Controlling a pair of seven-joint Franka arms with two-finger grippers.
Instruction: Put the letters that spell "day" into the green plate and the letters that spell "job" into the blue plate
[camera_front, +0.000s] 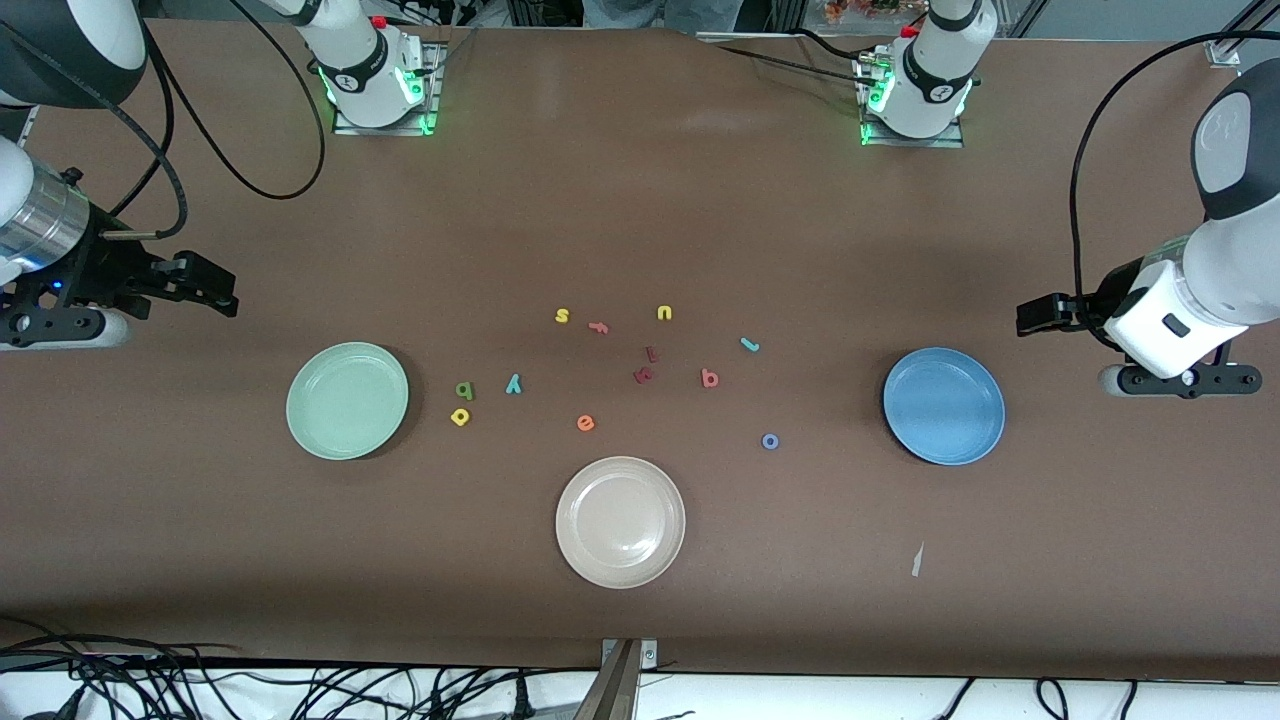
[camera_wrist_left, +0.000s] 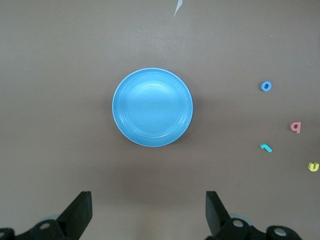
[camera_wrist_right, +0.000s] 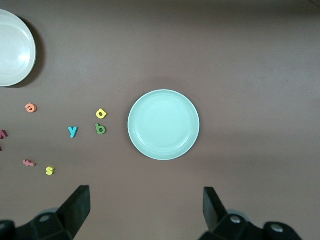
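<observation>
Above the brown table (camera_front: 640, 200), both end effectors, left (camera_front: 1030, 318) and right (camera_front: 225, 290), hang spread apart.

You get even, fairly bright overhead light on the brown table (camera_front: 640, 200) — no harsh hotspots, only a faint paler sheen on it near the arm bases. Each plate throws a soft, short shadow; the beige plate (camera_front: 620, 521) shows a mild glare patch on its face, and the green plate (camera_wrist_right: 163, 124) and blue plate (camera_wrist_left: 152, 106) show faint rim highlights. Your wrist views darken slightly toward the corners. Focus is crisp — small letters read clearly.
</observation>
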